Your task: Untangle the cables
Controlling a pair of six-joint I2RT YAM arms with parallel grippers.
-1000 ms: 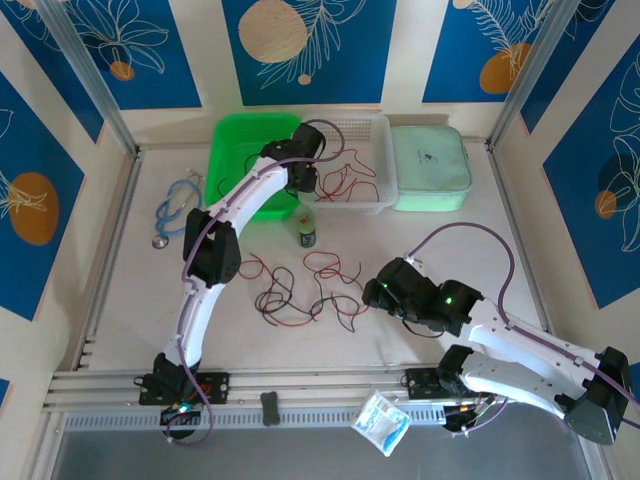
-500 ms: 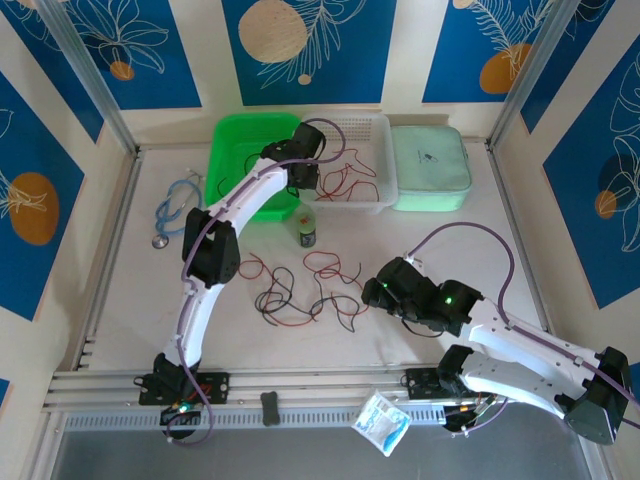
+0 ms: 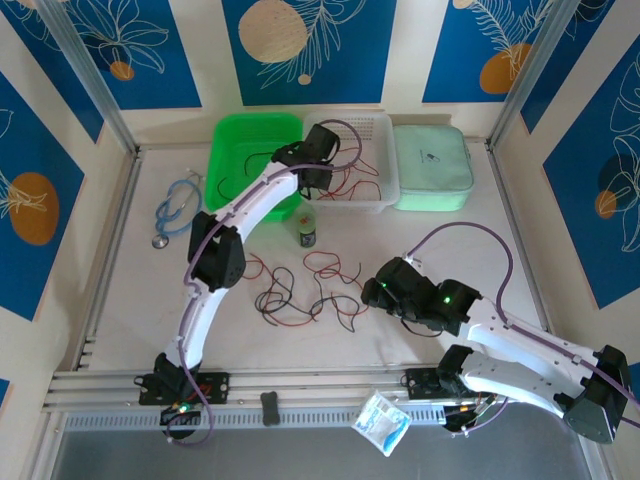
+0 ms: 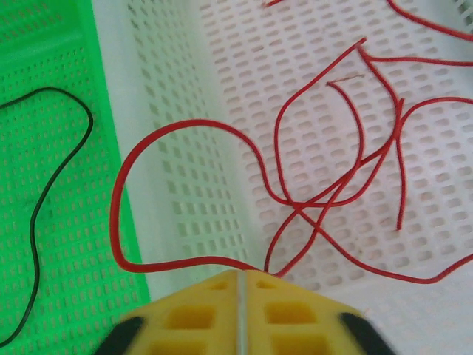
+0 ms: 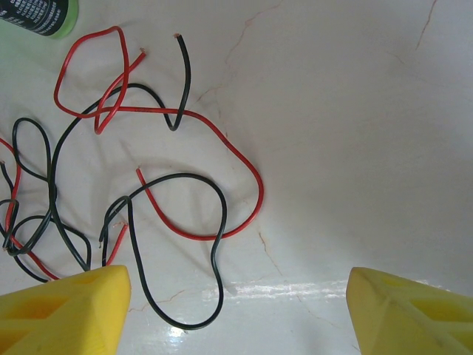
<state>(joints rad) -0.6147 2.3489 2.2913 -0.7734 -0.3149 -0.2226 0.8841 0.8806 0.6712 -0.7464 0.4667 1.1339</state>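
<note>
A tangle of red and black cables (image 3: 300,290) lies on the table's middle. My left gripper (image 3: 318,185) hangs over the white basket's (image 3: 385,192) left wall, shut above a red cable (image 4: 185,126) that loops out from under its yellow fingertips (image 4: 222,296) toward the green basket (image 4: 66,185). More red cables (image 4: 347,185) lie inside the white basket (image 4: 185,185). A black cable (image 4: 41,214) rests in the green one. My right gripper (image 3: 375,290) hovers open at the tangle's right end, with a black loop (image 5: 218,244) and a red cable (image 5: 244,163) just ahead of its fingers (image 5: 66,310).
A green basket (image 3: 240,150) and a mint case (image 3: 430,165) flank the white basket at the back. A small bottle (image 3: 307,232) stands in front of the baskets. A blue stethoscope (image 3: 175,210) lies at the left. A plastic packet (image 3: 382,422) sits on the front rail.
The left arm has swung to the right, carrying its gripper further over the white basket, and its fingers have closed. The right arm has not moved.
</note>
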